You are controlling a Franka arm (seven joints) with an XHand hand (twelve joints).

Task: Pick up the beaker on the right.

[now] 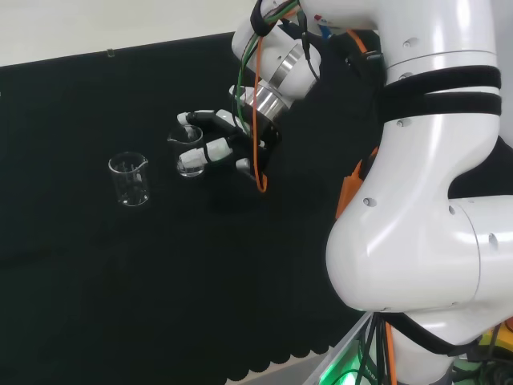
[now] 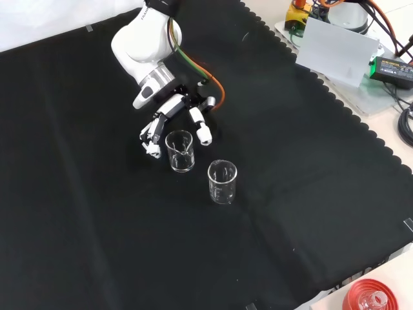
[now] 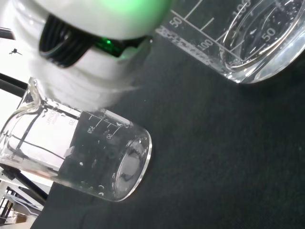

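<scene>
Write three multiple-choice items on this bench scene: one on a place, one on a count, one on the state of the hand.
1. In the head view, where is the hand relative to the two beakers?
A. At the right-hand beaker
B. At the left-hand beaker
C. Well away from both

2. How many clear beakers stand on the black cloth?
A. One
B. Two
C. Four

3. How do the beakers stand?
A. Both tipped over
B. One stacked in the other
C. Both upright, apart

Answers:
1. A, since its fingers reach either side of that beaker in the head and front views.
2. B, since the front view shows two.
3. C, since each stands with its mouth up and cloth shows between them.
</scene>
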